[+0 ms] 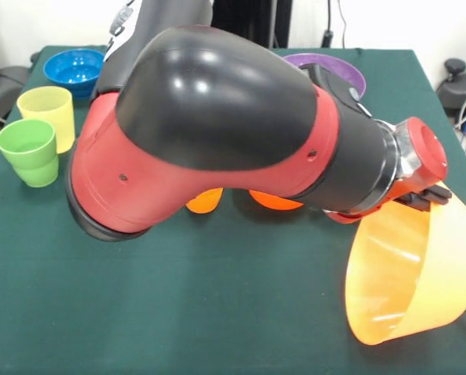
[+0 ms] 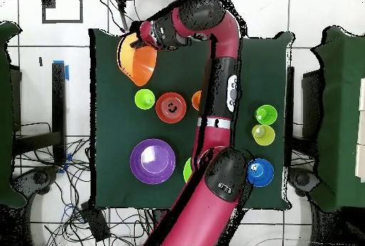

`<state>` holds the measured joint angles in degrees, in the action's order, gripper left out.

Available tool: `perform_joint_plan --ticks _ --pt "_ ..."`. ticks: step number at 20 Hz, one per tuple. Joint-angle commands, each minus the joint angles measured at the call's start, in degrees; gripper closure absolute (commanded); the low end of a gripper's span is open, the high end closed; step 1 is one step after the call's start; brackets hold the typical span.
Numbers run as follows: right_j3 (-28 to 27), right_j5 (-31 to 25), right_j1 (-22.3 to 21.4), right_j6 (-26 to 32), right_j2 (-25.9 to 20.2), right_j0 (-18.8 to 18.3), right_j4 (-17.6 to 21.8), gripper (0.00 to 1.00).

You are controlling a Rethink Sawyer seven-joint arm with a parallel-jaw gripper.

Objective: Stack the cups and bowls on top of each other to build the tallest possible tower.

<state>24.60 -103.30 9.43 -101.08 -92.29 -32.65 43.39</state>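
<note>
My gripper point(image 1: 427, 195) is shut on the rim of the very large orange bowl point(image 1: 409, 273), which hangs tipped on its side at the table's front right. From overhead, the gripper point(image 2: 142, 38) and orange bowl point(image 2: 137, 61) sit near the table's far left corner. On the table stand a lime green cup point(image 2: 145, 100), a red-orange bowl point(image 2: 171, 108), an orange cup point(image 2: 197, 100) half under the arm, a purple bowl point(image 2: 152, 161) and a green bowl point(image 2: 187, 170), mostly hidden. A blue bowl point(image 1: 73, 66), a pale yellow cup point(image 1: 49, 113) and a green cup point(image 1: 30, 152) stand together.
The arm's bulky red and black elbow point(image 1: 209, 125) fills the middle of the front view and hides much of the table behind it. The dark green table cloth point(image 1: 217, 312) ends close to the orange bowl on the right.
</note>
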Motion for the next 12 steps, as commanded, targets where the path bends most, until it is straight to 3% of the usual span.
perform_joint_plan --ticks 1,12 --pt "-8.27 -5.89 3.46 17.58 5.24 -0.18 8.25 1.0" --pt "-11.37 -8.57 5.1 24.23 0.41 -0.85 14.31 1.0"
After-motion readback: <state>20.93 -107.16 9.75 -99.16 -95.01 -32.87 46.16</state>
